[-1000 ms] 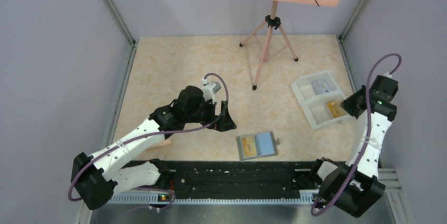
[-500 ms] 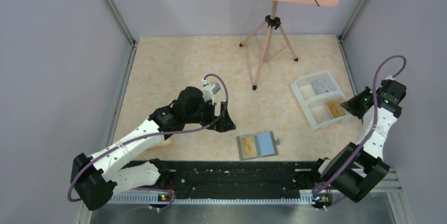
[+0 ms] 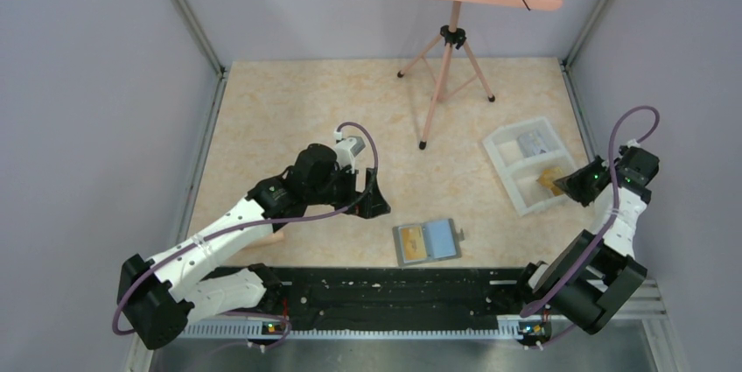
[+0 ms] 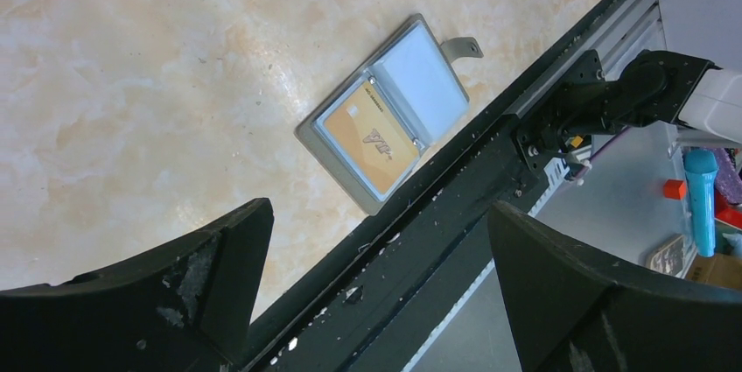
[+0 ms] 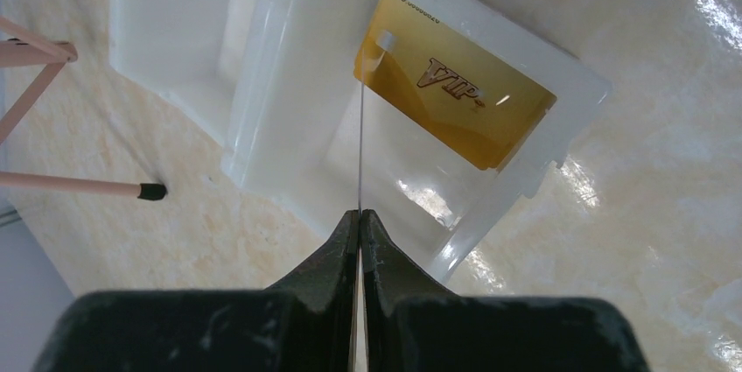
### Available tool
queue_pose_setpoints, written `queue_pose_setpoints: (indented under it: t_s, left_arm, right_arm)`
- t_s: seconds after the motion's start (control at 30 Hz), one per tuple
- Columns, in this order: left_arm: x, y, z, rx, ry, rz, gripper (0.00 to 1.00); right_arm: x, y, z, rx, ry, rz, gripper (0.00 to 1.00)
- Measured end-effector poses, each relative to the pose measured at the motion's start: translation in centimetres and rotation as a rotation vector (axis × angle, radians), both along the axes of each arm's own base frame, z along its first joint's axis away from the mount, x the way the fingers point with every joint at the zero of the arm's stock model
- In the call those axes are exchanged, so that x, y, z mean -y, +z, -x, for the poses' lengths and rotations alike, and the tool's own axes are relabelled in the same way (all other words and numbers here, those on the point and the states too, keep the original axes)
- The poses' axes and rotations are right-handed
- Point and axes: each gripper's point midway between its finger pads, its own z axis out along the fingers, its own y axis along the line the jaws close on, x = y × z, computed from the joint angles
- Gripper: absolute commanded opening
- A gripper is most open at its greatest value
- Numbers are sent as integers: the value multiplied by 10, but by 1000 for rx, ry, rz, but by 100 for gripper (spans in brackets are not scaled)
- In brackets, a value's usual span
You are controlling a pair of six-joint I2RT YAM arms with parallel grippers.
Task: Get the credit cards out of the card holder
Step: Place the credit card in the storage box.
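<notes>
The card holder [image 3: 427, 242] lies open and flat on the table [image 3: 289, 118] near its front edge, between the arms. Its long axis runs left to right and its snap tab [image 3: 458, 234] points right. An orange card [image 3: 415, 245] sits in its left pocket, lengthwise across that axis. The left fingers [image 4: 206, 271] are spread wide and hold nothing, hovering left of the holder. The right fingers [image 5: 337, 254] are pinched together on a thin card [image 5: 360, 144] seen edge-on, over the white tray [image 5: 262, 66]. A yellow VIP card [image 5: 455, 101] lies in that compartment.
</notes>
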Motion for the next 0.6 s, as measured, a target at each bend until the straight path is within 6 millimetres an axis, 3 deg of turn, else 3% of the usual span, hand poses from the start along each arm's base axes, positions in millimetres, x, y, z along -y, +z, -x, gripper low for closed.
queue_pose_setpoints:
  t_s: [0.6]
  left_arm:
    - [-4,-1,-3,12,21,-15,98]
  right_arm:
    - [9,0,-6,39,-24,26,0]
